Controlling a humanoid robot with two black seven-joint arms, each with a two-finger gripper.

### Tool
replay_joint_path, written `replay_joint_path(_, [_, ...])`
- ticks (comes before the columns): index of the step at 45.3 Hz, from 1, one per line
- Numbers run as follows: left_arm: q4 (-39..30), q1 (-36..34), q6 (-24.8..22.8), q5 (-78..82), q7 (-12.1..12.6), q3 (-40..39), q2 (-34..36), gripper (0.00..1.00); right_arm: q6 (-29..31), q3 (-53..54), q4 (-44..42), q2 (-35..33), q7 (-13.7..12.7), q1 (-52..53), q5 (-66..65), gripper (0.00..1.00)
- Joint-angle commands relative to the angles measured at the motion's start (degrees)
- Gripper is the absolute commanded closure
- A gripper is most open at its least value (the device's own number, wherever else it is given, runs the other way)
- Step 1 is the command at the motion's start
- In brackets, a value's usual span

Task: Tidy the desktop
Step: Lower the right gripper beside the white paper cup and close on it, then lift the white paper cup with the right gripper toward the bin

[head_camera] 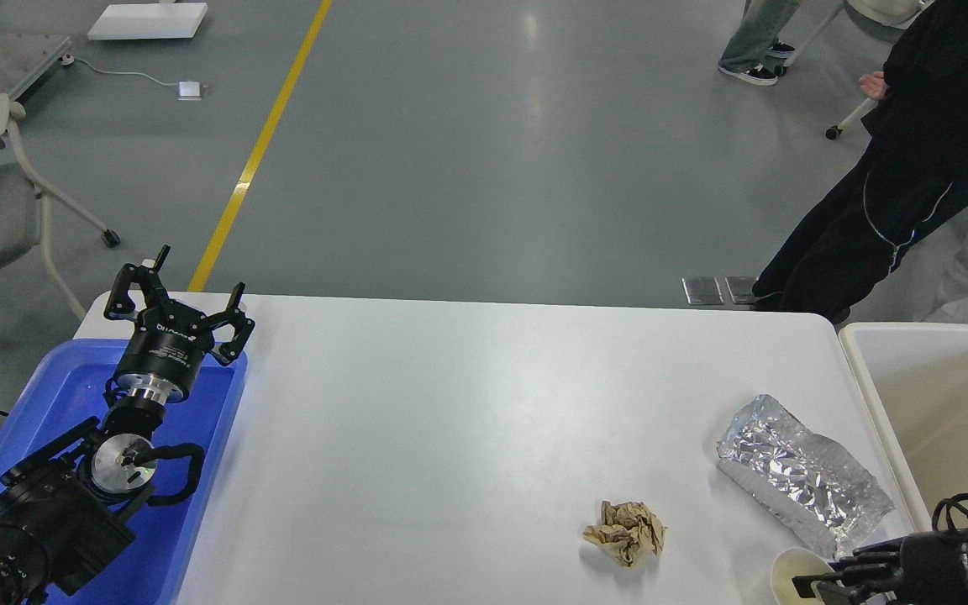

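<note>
Left gripper (pixel 197 296): raised over the far end of the blue plastic tray (pixel 207 445), at the tabletop's left edge. Its two fingers are spread wide apart. Nothing is held between them, and they touch nothing visible. The left arm (pixel 72 496) runs back over the tray to the lower left corner, covering much of the tray's floor.

Right gripper (pixel 824 581): only partly in view at the lower right corner, dark and seen nearly end-on. Its fingers cannot be separated by eye, so I cannot tell whether it is open or closed. Its tip sits at or over a small white cup (pixel 791 571); contact cannot be confirmed. The cup is cut off by the lower frame edge and partly covered by the gripper.

Tabletop (pixel 450 420): white, rounded corners, filling the centre of the view between the tray on the left and the beige-white tub (pixel 887 420) on the right. The tub is cut off by the right edge.

Items on the tabletop: a crumpled brown paper ball (pixel 627 533) lies right of centre near the front. A crinkled silver foil bag (pixel 799 475) lies flat near the right edge, just beside the tub and near the cup. Ball and bag are apart.

Beyond the tabletop: grey floor with a yellow line (pixel 257 151), and a person in dark clothing (pixel 896 193) at upper right, cropped by the frame.
</note>
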Motion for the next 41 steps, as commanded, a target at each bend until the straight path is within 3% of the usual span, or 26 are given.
replay_joint_path(1, [0.1, 0.0, 0.0, 0.0, 0.0, 0.0, 0.0, 0.0, -0.3, -0.1, -0.2, -0.1, 0.3, -0.6, 0.0, 1.0])
replay_joint_path(9, [0.1, 0.0, 0.1, 0.0, 0.0, 0.0, 0.0, 0.0, -0.3, 1.1, 0.0, -0.3, 3.5, -0.2, 0.2, 1.0])
replay_joint_path(21, [0.0, 0.0, 0.1, 0.0, 0.0, 0.0, 0.0, 0.0, 0.1, 5.4, 0.3, -0.7, 5.0, 2.7, 6.8, 1.0])
replay_joint_path(30, [0.1, 0.0, 0.0, 0.0, 0.0, 0.0, 0.0, 0.0, 0.8, 6.4, 0.8, -2.9, 10.6, 10.8, 17.6, 1.0])
replay_joint_path(41, [0.0, 0.0, 0.0, 0.0, 0.0, 0.0, 0.0, 0.0, 9.4, 6.7, 3.5, -7.8, 11.8, 25.2, 34.0, 1.0])
